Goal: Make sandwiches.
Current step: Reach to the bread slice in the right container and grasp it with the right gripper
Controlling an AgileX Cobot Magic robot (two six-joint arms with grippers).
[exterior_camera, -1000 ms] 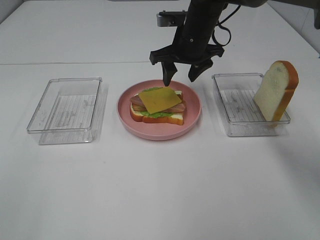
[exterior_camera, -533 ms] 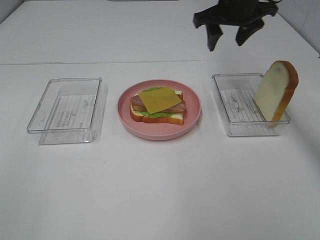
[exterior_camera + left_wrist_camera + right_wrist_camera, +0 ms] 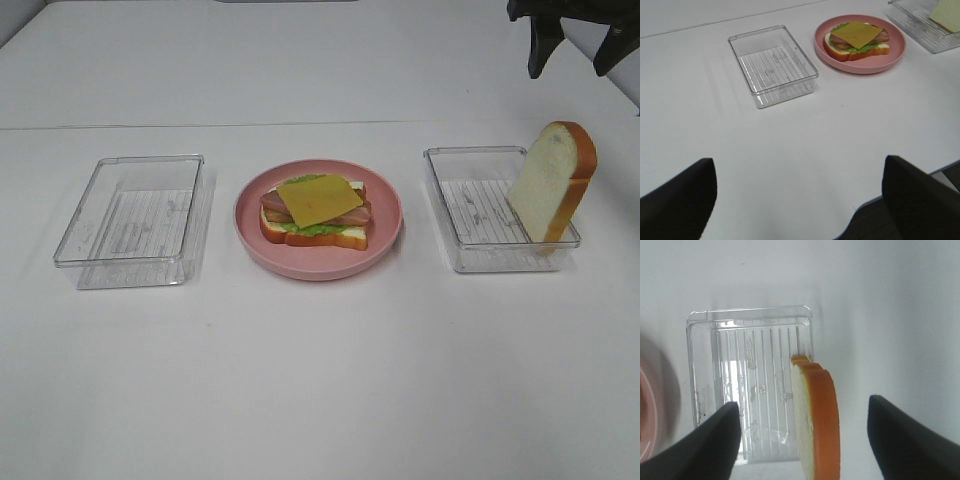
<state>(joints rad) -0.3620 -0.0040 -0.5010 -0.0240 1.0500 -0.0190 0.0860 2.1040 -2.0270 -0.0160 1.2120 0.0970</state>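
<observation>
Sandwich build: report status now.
Right gripper open, empty, above the right tray. Left gripper open, empty, held back. Sandwich on pink plate, cheese uppermost, no top slice; bread slice leaning upright in the right tray. Nothing blocking.

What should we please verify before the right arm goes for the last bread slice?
1. Right gripper open and empty: ok, its fingers are spread wide with nothing between them.
2. White bread slice with orange-brown crust reachable: ok, it leans on edge against the right clear plastic tray, with the gripper above it.
3. Open sandwich stack ready for a top: ok, yellow cheese square lies uppermost, on the round pink plate.
4. Left gripper clear of the plate: ok, open and far back.
5. Slice's grip stability: cannot tell.
</observation>
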